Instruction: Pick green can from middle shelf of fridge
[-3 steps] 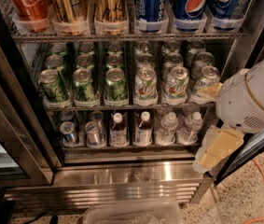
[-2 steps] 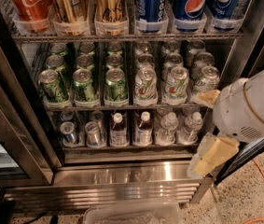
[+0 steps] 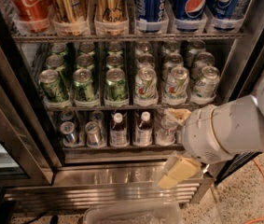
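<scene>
Approach step: two-finger gripper with yellowish pads [image 3: 169,146] spread open, empty, low at tall stainless-steel fridge [image 3: 99,181]; shiny green drink can [image 3: 116,84] up-left, front of grey wire middle shelf [image 3: 122,108]; next likely raise, shift left, straddle can.

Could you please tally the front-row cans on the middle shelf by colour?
Green cans: 3
Whitish cans: 3
Total: 6
The gripper, open, is at the lower right, in front of the bottom rack.
</scene>
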`<state>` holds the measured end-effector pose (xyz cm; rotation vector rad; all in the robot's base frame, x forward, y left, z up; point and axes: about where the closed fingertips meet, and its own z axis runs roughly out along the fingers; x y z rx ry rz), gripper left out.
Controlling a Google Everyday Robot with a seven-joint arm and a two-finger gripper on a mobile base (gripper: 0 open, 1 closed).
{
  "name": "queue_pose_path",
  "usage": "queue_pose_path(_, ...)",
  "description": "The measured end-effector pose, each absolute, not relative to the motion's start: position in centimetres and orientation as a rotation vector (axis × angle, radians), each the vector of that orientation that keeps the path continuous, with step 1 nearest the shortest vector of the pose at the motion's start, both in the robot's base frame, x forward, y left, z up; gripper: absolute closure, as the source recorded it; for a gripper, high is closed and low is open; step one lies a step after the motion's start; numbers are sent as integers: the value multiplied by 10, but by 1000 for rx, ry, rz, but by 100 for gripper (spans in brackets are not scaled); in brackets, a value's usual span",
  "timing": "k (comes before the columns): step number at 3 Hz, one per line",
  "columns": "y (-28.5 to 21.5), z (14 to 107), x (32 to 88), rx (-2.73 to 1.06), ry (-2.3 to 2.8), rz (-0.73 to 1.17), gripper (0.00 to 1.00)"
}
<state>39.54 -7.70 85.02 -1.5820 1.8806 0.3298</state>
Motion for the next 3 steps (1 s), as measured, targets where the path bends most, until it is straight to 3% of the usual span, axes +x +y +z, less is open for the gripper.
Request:
queue_pose_path(1, -43, 842, 396, -1595, 1805, 386, 0)
queue_pose_path(3, -32, 834, 396, -1538, 1766, 394, 0)
